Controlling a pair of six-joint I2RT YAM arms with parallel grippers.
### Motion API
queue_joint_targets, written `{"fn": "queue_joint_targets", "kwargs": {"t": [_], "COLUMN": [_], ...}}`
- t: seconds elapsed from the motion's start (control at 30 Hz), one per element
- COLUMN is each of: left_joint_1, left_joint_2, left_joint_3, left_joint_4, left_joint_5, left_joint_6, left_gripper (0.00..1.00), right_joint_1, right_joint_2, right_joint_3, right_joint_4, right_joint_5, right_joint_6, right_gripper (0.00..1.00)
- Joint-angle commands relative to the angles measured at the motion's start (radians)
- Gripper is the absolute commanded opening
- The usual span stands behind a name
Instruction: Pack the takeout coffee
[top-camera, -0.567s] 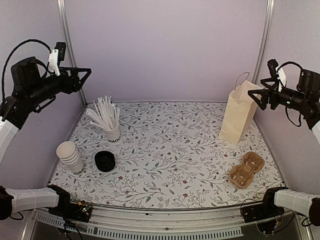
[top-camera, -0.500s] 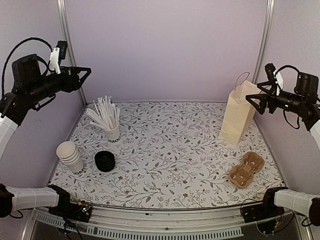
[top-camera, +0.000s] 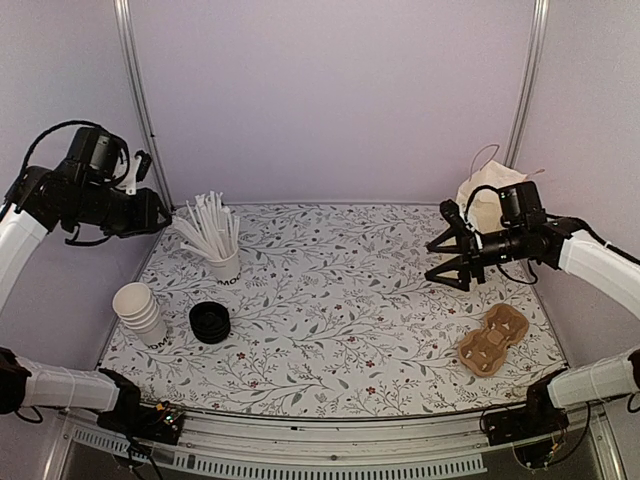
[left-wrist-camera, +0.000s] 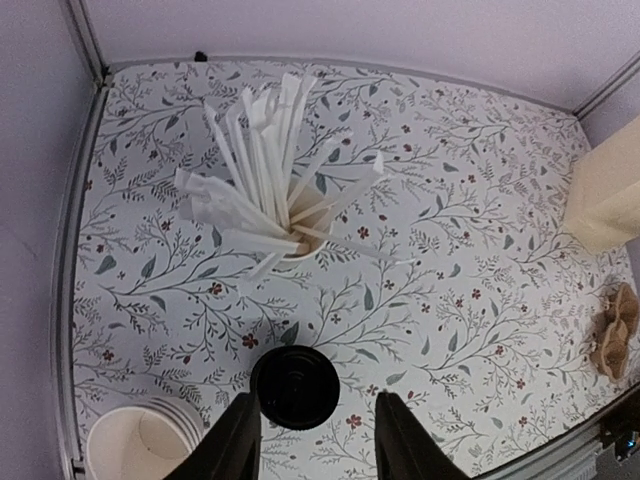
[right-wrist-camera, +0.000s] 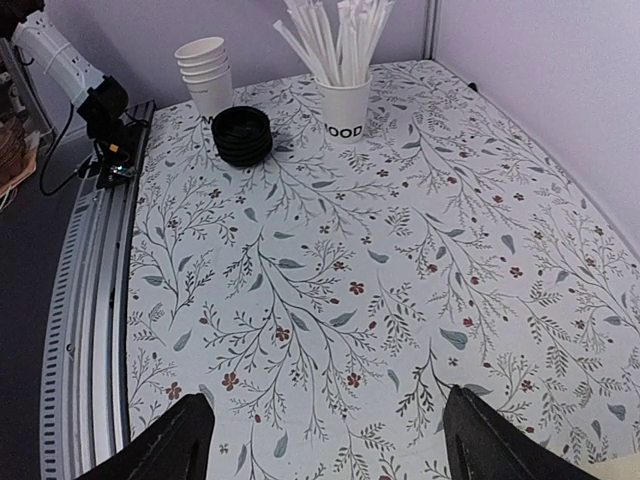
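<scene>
Floral table: stick cup, stacked cups, black lids, bag, carrier.

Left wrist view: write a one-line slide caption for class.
Past the open left gripper: black lids, stacked white cups, and a cup of white sticks.

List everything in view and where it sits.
cups: one stack, white, near left
lids: one stack, black, just right of the cups
stick cup: one, white, full of white sticks, behind the lids
bag: one, cream paper, far right
carrier: one, brown cardboard, near right
tablecloth: one, white floral print, under everything
left gripper: black, open, raised at left
right gripper: black, open, raised by the bag
</scene>
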Motion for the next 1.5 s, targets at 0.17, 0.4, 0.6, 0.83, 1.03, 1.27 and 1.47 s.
{"fn": "queue_joint_targets", "kwargs": {"t": [0.17, 0.4, 0.6, 0.83, 1.03, 1.27, 1.47], "left_joint_1": [-0.014, -0.015, -0.009, 0.041, 0.072, 0.088, 0.091], "left_joint_2": [0.029, 0.062, 0.095, 0.145, 0.160, 0.173, 0.196], "left_joint_3": [-0.086, -0.199, -0.232, -0.268, -0.266, -0.269, -0.273], "left_joint_4": [-0.300, -0.300, -0.302, -0.300, -0.300, -0.299, -0.289], "left_joint_5": [0.034, -0.076, -0.188, -0.262, -0.262, -0.251, -0.229], "left_joint_6": [-0.178, -0.220, -0.238, -0.224, -0.200, -0.182, -0.166], "left_gripper": [0.39, 0.41, 0.45, 0.40, 0.25, 0.20, 0.23], "right_joint_1": [0.099, 0.104, 0.131, 0.150, 0.150, 0.151, 0.150], "right_joint_2": [0.132, 0.113, 0.137, 0.137, 0.135, 0.134, 0.131], "right_joint_3": [-0.032, -0.070, -0.069, -0.070, -0.075, -0.079, -0.081], "right_joint_4": [0.054, 0.049, 0.031, 0.030, 0.032, 0.034, 0.035], "right_joint_5": [0.041, 0.041, 0.054, 0.073, 0.084, 0.099, 0.109], "right_joint_6": [-0.109, -0.124, -0.147, -0.156, -0.156, -0.159, -0.160], "right_gripper": [0.79, 0.79, 0.79, 0.79, 0.78, 0.77, 0.77]}}
